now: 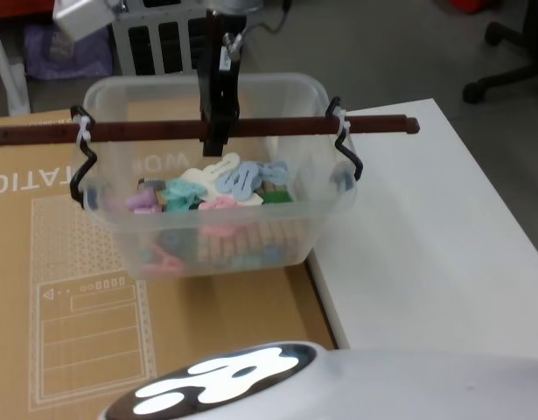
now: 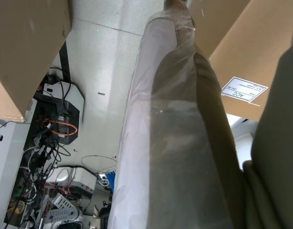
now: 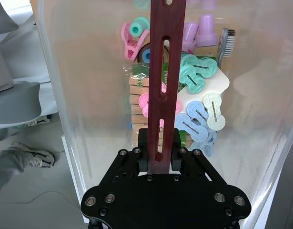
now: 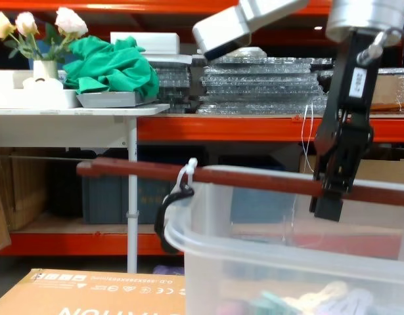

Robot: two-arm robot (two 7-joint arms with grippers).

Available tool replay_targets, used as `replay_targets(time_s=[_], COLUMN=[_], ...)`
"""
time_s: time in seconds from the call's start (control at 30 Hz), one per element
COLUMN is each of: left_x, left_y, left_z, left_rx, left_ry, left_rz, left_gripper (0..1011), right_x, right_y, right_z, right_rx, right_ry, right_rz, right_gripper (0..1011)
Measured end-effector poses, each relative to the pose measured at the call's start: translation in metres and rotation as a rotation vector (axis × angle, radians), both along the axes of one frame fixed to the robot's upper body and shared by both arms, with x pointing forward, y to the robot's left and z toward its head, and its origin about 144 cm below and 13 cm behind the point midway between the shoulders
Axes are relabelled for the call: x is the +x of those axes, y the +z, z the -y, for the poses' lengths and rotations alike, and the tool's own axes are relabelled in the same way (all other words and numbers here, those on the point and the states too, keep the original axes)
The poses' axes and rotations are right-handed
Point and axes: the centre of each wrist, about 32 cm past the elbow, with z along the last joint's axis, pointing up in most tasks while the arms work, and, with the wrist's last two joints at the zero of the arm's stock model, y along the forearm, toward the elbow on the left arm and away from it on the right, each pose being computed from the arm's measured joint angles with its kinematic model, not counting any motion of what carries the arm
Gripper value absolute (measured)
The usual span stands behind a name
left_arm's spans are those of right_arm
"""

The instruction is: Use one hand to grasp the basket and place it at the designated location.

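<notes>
Basket (image 1: 120, 232), the large clear plastic tub, is over the brown cardboard box's (image 1: 76, 332) edge beside the white table (image 1: 426, 245), its long reddish-brown bar handle (image 1: 286, 128) running left to right, pinched at mid-length from above by the slim black right gripper's (image 1: 218, 140) jaws.

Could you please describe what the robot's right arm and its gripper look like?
The right gripper is slim and black. It has a small white label on its side, and a thin grey cable loops beside it. Seen from the wrist, its base is a flat black linkage plate with round silver bolt heads. Above the gripper, the arm is a silver-grey cylinder.
</notes>
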Motion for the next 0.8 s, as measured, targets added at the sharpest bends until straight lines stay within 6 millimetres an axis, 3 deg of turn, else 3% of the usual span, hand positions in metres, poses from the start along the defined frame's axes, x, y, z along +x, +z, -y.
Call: replay_targets(time_s=[0.57, 0.8], left_x=[0.000, 0.000], left_y=[0.000, 0.000], left_z=[0.000, 0.000], left_rx=[0.000, 0.000], left_ry=[0.000, 0.000], left_rz=[0.000, 0.000], left_gripper=[0, 0], right_x=[-0.007, -0.019], right_y=[0.021, 0.027], right_z=[0.046, 0.069], right_rx=[0.047, 0.062], right_ry=[-0.182, -0.271], right_rz=[0.062, 0.072], right_gripper=[239, 239])
